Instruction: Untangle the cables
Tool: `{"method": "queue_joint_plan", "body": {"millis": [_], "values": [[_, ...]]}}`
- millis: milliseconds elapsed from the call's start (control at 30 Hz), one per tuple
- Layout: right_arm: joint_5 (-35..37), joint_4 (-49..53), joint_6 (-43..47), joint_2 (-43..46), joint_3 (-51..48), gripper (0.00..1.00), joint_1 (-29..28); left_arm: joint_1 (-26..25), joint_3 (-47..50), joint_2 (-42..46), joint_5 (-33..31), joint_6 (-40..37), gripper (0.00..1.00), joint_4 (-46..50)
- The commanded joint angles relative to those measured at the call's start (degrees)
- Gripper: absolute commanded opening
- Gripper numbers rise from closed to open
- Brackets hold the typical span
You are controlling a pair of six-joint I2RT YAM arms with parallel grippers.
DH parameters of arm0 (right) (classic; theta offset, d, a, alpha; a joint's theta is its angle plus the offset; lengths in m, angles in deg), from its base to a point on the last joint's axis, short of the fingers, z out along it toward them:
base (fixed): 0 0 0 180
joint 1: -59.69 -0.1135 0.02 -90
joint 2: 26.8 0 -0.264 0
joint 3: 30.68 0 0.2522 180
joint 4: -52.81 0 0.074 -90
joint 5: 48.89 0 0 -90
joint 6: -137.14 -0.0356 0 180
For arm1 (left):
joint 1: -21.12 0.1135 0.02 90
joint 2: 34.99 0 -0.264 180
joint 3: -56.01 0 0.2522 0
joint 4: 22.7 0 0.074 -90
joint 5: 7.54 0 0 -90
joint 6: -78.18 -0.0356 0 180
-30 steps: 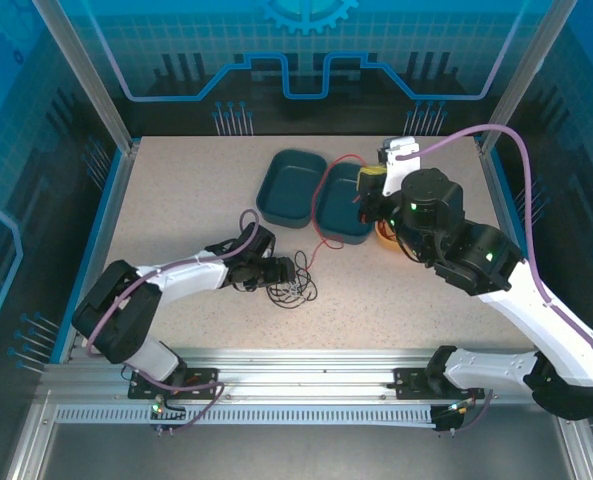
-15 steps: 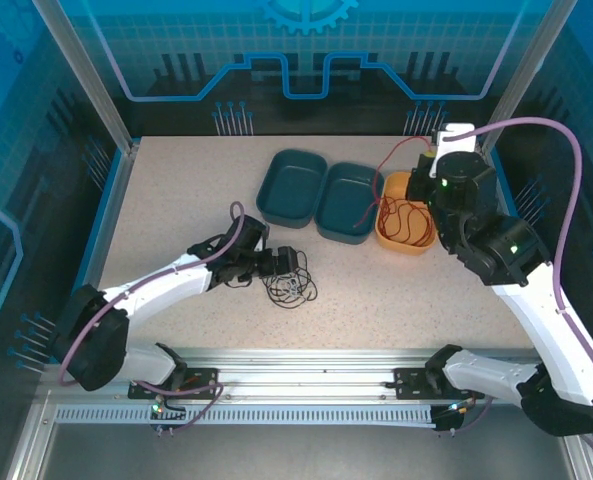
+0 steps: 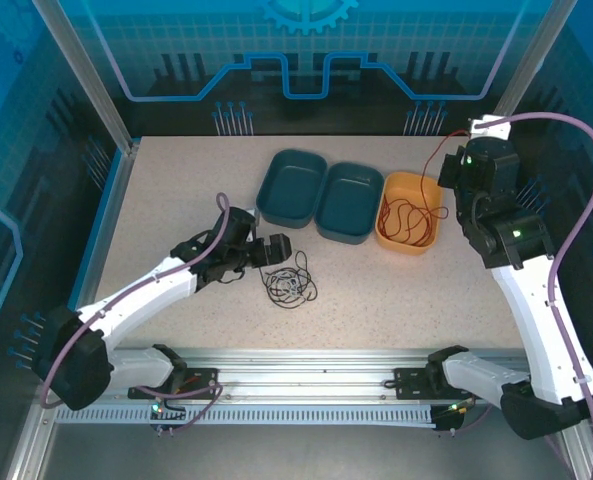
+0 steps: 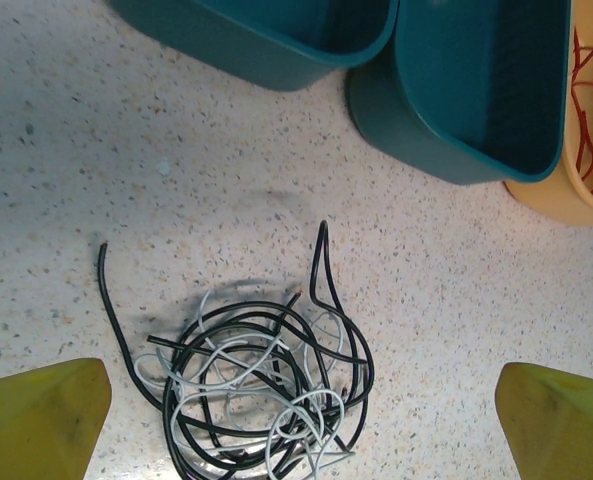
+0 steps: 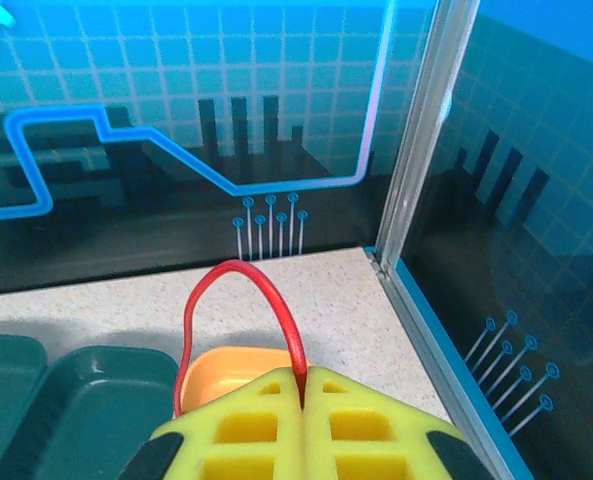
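A black cable (image 4: pixel 321 262) and a white cable (image 4: pixel 238 362) lie tangled in one small heap (image 3: pixel 291 287) on the table. My left gripper (image 3: pixel 279 250) hovers just left of and above it, open wide, with its yellow fingertips (image 4: pixel 38 418) standing either side of the heap and holding nothing. The red cable (image 3: pixel 408 218) lies mostly coiled in the orange tray (image 3: pixel 386 238). One end of it arches up to my right gripper (image 3: pixel 456 163), raised over the tray's far right corner. In the right wrist view that gripper (image 5: pixel 303 388) is shut on the red cable (image 5: pixel 238 270).
Two dark teal trays (image 3: pixel 291 160) (image 3: pixel 348 236) stand side by side left of the orange tray (image 5: pixel 226 362), both bare inside. The frame's right post (image 5: pixel 424 150) and blue edge rail run close beside my right gripper. Open tabletop (image 3: pixel 176 190) stretches around the heap.
My right arm swung right and back with the red cable, carrying it off the teal tray into the orange one. My left gripper opened wider and moved back from the heap.
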Motion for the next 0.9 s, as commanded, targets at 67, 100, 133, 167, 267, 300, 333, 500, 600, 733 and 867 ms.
{"method": "queue_joint_plan", "body": {"millis": [67, 100, 133, 167, 267, 300, 333, 500, 600, 733, 867], "values": [[-2.92, -5.09, 1.53, -1.71, -1.22, 0.0, 3.26, 1.12, -0.95, 3.18, -2.17, -3.14, 0.99, 1.28], [-3.1, -5.69, 1.54, -2.22, -1.44, 0.0, 3.6, 1.38, -0.99, 3.53, -2.39, -3.4, 0.99, 1.3], [-3.53, -6.32, 1.63, -2.74, -1.57, 0.0, 3.88, 1.63, -0.93, 3.87, -2.67, -3.59, 0.99, 1.32], [-3.74, -6.92, 1.7, -3.27, -1.57, 0.0, 4.1, 1.75, -0.88, 4.13, -2.96, -3.7, 0.99, 1.38], [-3.83, -9.52, 2.5, -4.85, -2.09, 0.0, 4.46, 2.38, -0.56, 5.18, -3.65, -4.14, 0.99, 1.15], [-3.84, -10.53, 2.84, -5.43, -2.28, 0.0, 4.53, 2.64, -0.5, 5.46, -3.75, -4.15, 0.99, 1.07], [-3.72, -11.43, 3.23, -6.02, -2.49, 0.0, 4.78, 2.91, -0.27, 5.77, -3.76, -4.28, 0.99, 0.95], [-2.81, -14.71, 5.0, -8.53, -3.46, 0.0, 5.92, 3.86, 1.32, 7.34, -3.84, -4.54, 0.99, -0.29], [-3.24, -15.57, 4.76, -9.37, -5.23, 0.0, 7.38, 4.56, 1.98, 7.61, -3.69, -4.23, 0.99, -0.46], [-4.91, -16.86, 3.44, -9.89, -9.24, 0.0, 9.03, 4.96, 2.51, 7.6, -3.43, -4.06, 0.99, -0.55], [-6.61, -16.7, 2.2, -11.04, -12.75, 0.0, 9.98, 5.11, 2.65, 7.48, -3.25, -3.97, 0.99, -1.15]]}}
